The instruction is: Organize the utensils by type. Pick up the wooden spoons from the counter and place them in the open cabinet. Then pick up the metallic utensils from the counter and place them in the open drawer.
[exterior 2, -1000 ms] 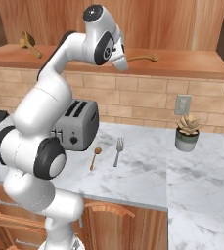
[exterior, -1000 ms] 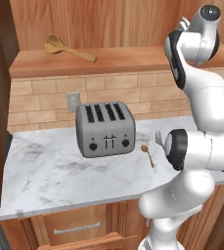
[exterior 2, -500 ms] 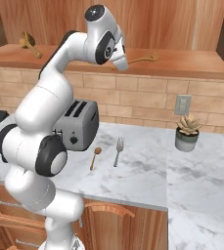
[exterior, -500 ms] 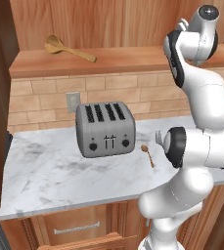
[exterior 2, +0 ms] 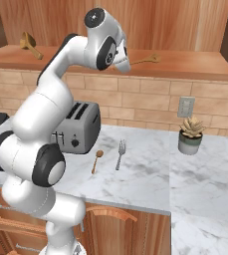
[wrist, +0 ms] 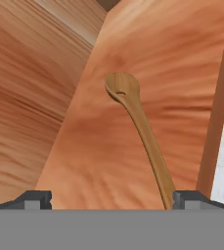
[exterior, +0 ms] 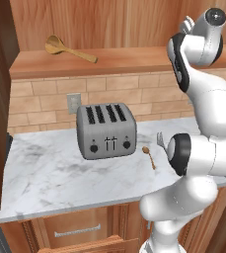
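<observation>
The tool (wrist: 106, 199) hangs over the open cabinet's shelf (wrist: 103, 161), jaws spread wide and empty; a wooden spoon (wrist: 139, 128) lies flat beneath, its handle beside one fingertip.

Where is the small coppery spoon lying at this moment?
The small coppery spoon lies on the counter, between the toaster and the fork, in front of the arm's base in the right base view.
</observation>
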Robot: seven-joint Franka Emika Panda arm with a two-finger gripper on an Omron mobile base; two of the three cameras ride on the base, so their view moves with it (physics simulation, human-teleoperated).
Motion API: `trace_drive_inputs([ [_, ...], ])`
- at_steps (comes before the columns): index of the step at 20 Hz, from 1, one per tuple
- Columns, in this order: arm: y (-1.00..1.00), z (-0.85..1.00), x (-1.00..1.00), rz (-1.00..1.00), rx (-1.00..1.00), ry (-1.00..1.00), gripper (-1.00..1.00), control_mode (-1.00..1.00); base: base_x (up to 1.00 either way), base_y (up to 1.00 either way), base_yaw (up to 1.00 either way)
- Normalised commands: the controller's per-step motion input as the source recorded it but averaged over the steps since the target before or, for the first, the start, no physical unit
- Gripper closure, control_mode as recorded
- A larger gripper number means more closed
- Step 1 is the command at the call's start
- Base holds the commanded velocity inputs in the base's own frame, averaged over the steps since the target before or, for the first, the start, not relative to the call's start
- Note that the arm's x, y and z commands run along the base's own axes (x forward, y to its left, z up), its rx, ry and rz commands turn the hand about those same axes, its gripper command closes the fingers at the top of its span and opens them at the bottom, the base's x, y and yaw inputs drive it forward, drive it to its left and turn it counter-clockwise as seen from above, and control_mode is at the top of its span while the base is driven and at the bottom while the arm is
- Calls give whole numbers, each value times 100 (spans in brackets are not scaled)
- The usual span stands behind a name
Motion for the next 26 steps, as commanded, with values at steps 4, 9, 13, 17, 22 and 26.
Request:
trace_drive_inputs([
  [4, 4, -14, 0, 0, 0, -3, -100, -100, 0, 0, 0],
  [9, 0, 0, -16, 0, 0, -1, -100, -100, 0, 0, 0],
  [13, 0, 9, -44, 0, 0, 0, -100, -100, 0, 0, 0],
  [17, 0, 11, -53, 0, 0, 0, -100, -100, 0, 0, 0],
  [22, 0, 1, -48, 1, 0, 12, -100, -100, 0, 0, 0],
  [26, 0, 0, -39, 8, 0, 21, -100, -100, 0, 0, 0],
])
